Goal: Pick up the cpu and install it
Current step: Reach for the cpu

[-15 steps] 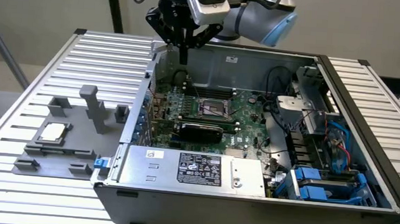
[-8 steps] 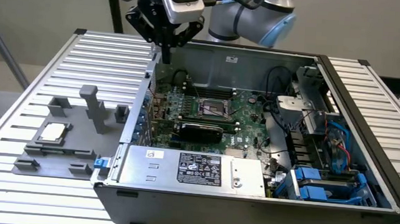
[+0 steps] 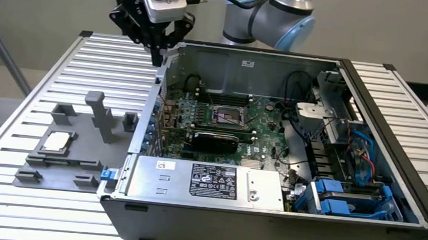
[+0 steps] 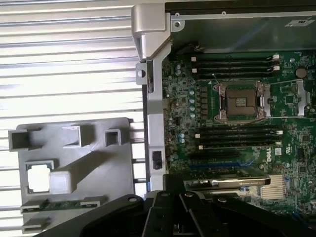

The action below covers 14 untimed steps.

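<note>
- While the tool is hovering closed and empty above the rear corner of the computer case, the cpu is lying well apart from it. It is seated in a grey fixture on the slatted desk, on the exterior view's left.
- As I judge it, the fingers being pressed together is the first hazard. Going down onto the chip like this would be pushing on its top rather than straddling its edges.
- A tall post is standing on the fixture near the chip. An approach from that side could be clipping it and dragging the whole fixture askew.
- The case's side wall is rising between the fixture and the green motherboard, so a low carry would be risking a knock that twists the chip in the grip.
- The socket is sitting just beside a black expansion card. A chip arriving tilted or turned the wrong way would be endangering the contacts. Whether the socket's retaining frame is standing open I cannot tell.
- The cpu is lying flat, pale top facing up. Being square, it is showing no real long axis, and its edges are running roughly in line with the fixture's edges. No corner mark is showing, so I cannot tell which way it is keyed.
</note>
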Motion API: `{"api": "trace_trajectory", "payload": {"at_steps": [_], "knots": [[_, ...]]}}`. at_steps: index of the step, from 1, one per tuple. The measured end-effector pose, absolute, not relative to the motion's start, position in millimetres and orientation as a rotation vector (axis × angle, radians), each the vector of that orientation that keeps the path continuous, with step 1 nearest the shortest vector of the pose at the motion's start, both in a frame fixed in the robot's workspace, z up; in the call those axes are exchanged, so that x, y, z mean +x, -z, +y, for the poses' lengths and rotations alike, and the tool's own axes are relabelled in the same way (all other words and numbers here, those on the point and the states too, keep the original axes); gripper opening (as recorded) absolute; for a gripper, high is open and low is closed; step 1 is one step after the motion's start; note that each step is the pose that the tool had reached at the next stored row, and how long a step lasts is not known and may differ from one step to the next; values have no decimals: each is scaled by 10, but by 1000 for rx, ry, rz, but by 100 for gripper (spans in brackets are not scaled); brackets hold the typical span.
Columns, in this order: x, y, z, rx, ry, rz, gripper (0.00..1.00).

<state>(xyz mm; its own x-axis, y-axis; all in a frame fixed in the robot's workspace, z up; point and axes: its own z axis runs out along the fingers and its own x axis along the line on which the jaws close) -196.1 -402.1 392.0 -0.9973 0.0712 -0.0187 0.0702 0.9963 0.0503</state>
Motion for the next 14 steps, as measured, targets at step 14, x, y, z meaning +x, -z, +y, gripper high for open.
{"api": "trace_trajectory", "payload": {"at_steps": [14], "knots": [[-2597, -3862, -4021, 110, -77, 3120, 11]]}}
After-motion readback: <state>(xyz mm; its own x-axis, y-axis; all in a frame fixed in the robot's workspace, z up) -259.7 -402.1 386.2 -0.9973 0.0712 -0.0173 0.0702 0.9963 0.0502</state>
